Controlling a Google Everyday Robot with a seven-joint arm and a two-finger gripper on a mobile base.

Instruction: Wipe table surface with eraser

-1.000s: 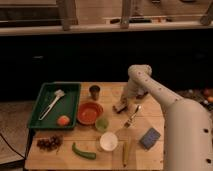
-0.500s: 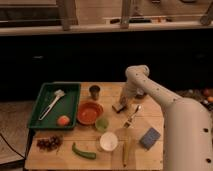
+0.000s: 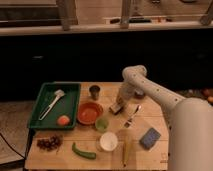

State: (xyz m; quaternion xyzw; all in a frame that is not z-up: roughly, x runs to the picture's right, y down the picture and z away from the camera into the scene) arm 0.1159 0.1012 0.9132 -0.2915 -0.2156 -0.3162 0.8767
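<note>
The table (image 3: pixel 60 156) was crowded, so the wiping had only a small free patch of planks in its far middle part. I think the strokes should be kept short and flat there, with even pressure downward. The arm (image 3: pixel 160 95) reached across from the right side of the view and bent down to this patch. The bowl (image 3: pixel 90 113) stood near on one side and the spoon (image 3: pixel 133 116) lay just beside on the other. A long sweep would probably push one of them, so the path should go between them. The gripper (image 3: pixel 120 102) was low over the table, at the eraser (image 3: pixel 116 109), which rested on the wood between bowl and spoon. I could not tell whether the gripper was clamped on the eraser or only pressed on it.

Against the picture of one second before, the arm's bend and the gripper with the eraser had shifted a little toward the bowl. The other things lay as before.
</note>
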